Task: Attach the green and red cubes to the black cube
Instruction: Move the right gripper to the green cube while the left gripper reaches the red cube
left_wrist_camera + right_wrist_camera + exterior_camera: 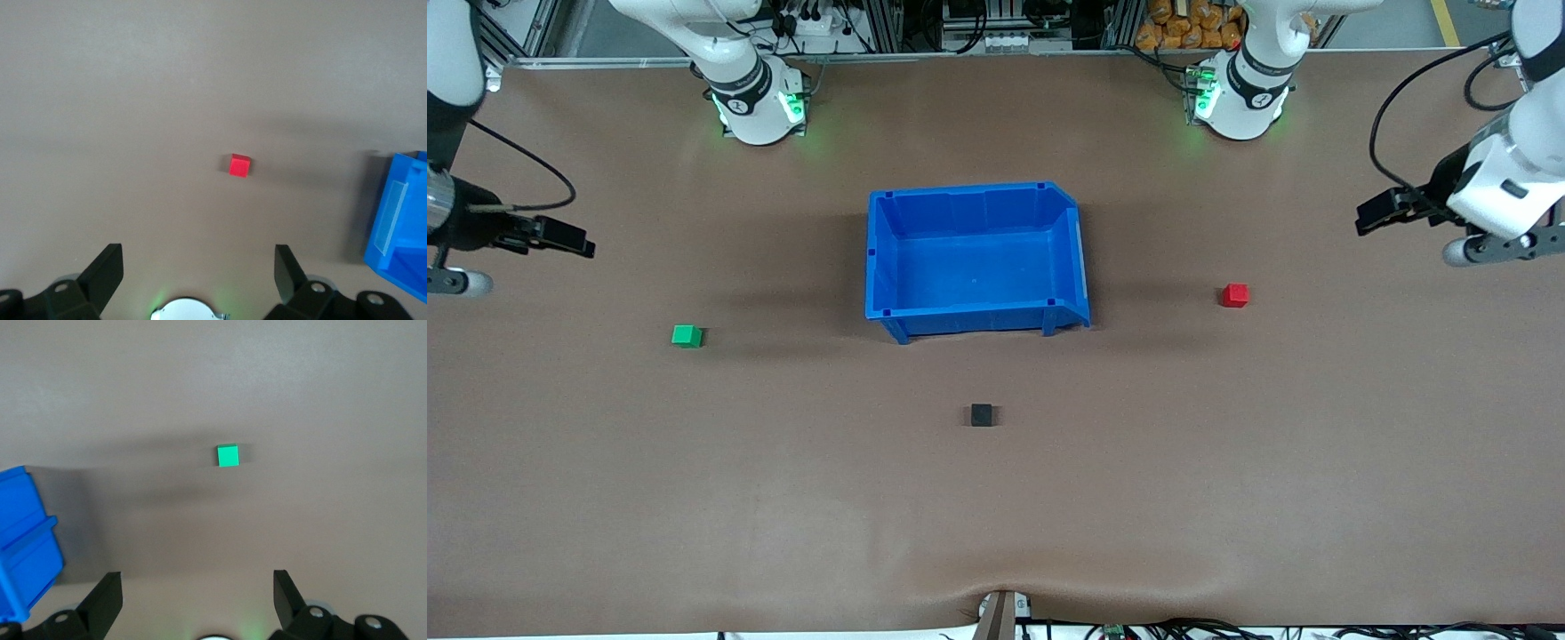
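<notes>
Both grippers hang wide open and empty, the left gripper point(198, 267) over the red cube point(240, 165), the right gripper point(197, 593) over the green cube point(228, 455), each poised for pickup toward the black cube point(981, 414) on the desk point(1227, 462).

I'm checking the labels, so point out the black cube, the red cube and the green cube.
black cube point(981, 414), front view, top face.
red cube point(239, 165), left wrist view, top face.
green cube point(228, 455), right wrist view, top face.
</notes>
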